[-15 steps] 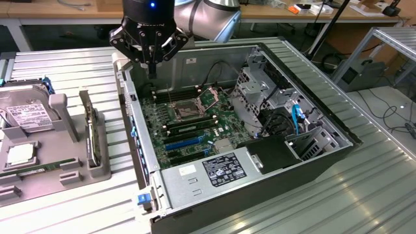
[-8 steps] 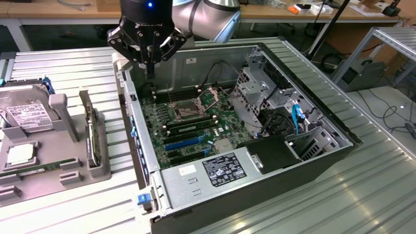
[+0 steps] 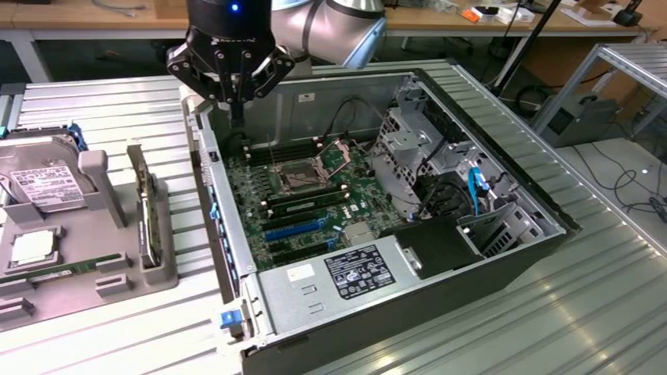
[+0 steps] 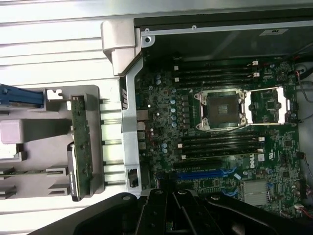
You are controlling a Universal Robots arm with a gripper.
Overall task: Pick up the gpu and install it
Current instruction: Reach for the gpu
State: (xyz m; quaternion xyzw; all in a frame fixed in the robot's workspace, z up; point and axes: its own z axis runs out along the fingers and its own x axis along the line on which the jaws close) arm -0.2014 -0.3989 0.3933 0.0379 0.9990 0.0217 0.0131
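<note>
The ribbed metal desk (image 3: 583,297) has wide bare room along its near edge and toward the exterior view's right. An open computer case (image 3: 417,328) lies across its middle, top side off, with its walls forming a raised rim all round. Inside, the motherboard (image 3: 360,205) takes up the half of the floor toward the exterior view's left. The space above the motherboard is unobstructed. A silver drive cage (image 3: 417,148) and loose cables crowd the half toward the exterior view's right, and a labelled power supply (image 3: 333,273) fills the near end.

A grey holder (image 3: 105,234) sits by the desk's edge at the exterior view's left. Only a narrow strip of bare slats separates it from the case wall. In it a hard drive (image 3: 42,183) lies flat on the side away from the case.

The gpu (image 3: 149,223) stands on its long edge in a slot at the holder's case-side border. Its top edge is free and its flat faces are clear on both sides. It lies parallel to the case wall, and nothing grips it.

The hand (image 3: 237,117) hangs over the case's far corner nearest the holder, just inside the rim and above the board. Its fingers are pressed together on nothing, and it is well apart from the gpu.

A blue slot (image 3: 295,229) lies bare on the motherboard toward the near end.
</note>
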